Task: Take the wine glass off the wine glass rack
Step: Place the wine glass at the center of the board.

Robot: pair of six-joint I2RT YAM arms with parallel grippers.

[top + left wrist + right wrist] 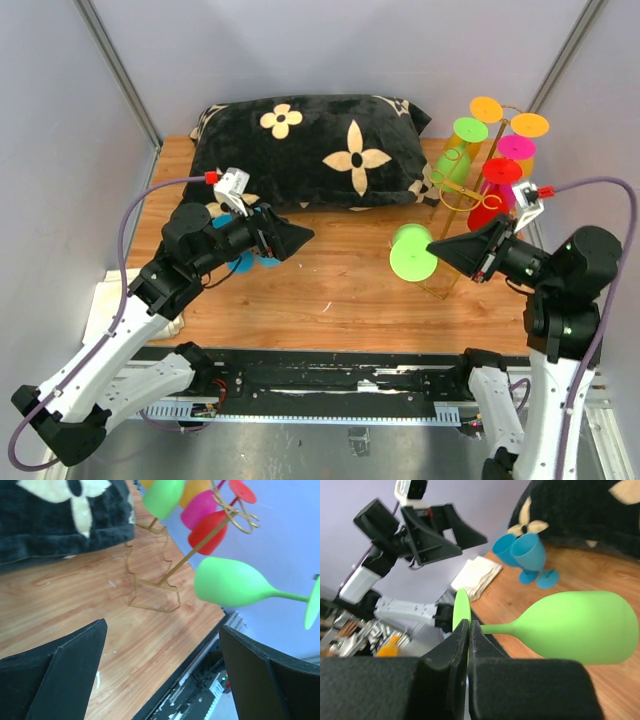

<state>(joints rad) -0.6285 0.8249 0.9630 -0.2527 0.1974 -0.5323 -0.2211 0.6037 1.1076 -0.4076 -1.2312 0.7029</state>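
My right gripper is shut on the round foot of a green wine glass and holds it upside down in the air. In the top view the glass hangs left of the gold wire wine glass rack, clear of its hooks, with the right gripper at it. The left wrist view shows the glass above the wood, in front of the rack. My left gripper is open and empty over the table's left half.
Orange, green, pink and red glasses hang on the rack. Two blue glasses stand under my left arm. A black flowered pillow lies at the back. A white cloth lies at the left edge.
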